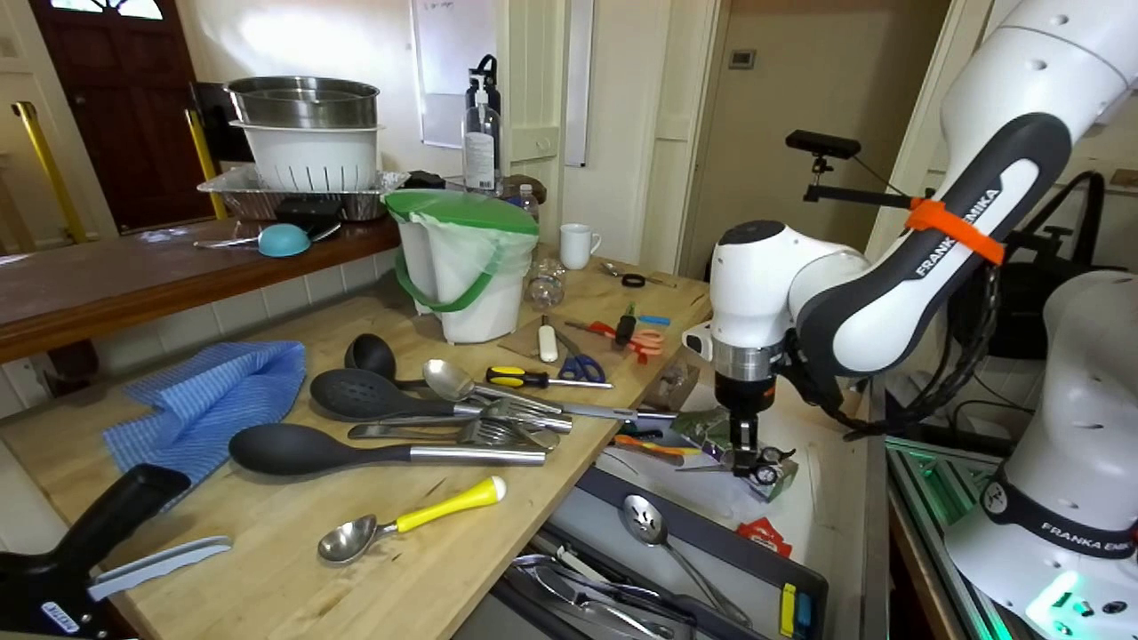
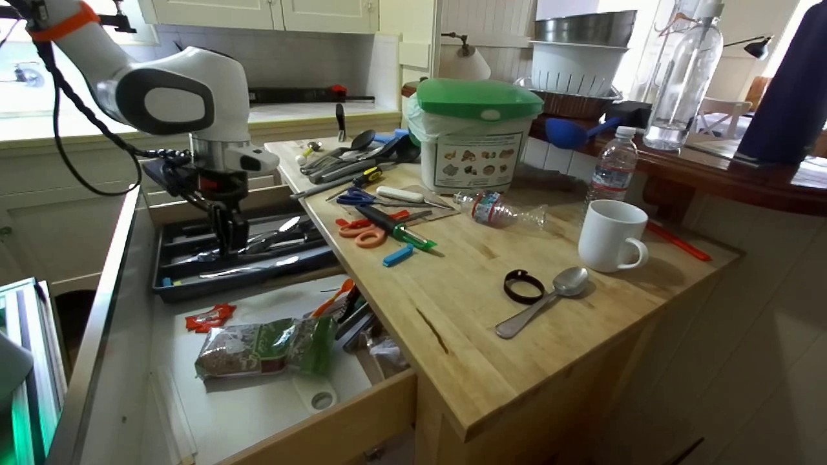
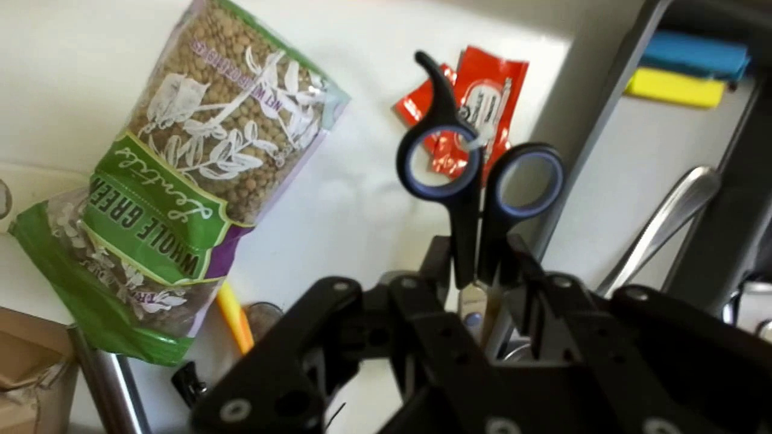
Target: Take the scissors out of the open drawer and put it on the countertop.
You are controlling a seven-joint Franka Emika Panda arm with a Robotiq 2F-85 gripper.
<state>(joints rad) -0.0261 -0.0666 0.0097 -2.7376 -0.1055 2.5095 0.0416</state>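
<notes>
I have the black-handled scissors (image 3: 463,241) clamped in the pincer (image 3: 479,262), which is drawn in to the width of the shanks, gripping them just below the finger loops. The loops have bluish linings, and one carries a hooked tang. In an exterior view I see the pair in the air over the open drawer (image 2: 352,416), lying roughly level, blades toward the surface (image 1: 444,569). On my wrist view, red printed packets (image 3: 488,84) show behind one loop, a bag of whole green lentils (image 3: 163,205) lies to one side, and the gray cutlery tray (image 2: 194,292) sits on the other. The surface carries orange-handled scissors (image 2: 354,230), blue-handled scissors (image 2: 354,196) and a white mug (image 2: 604,236).
</notes>
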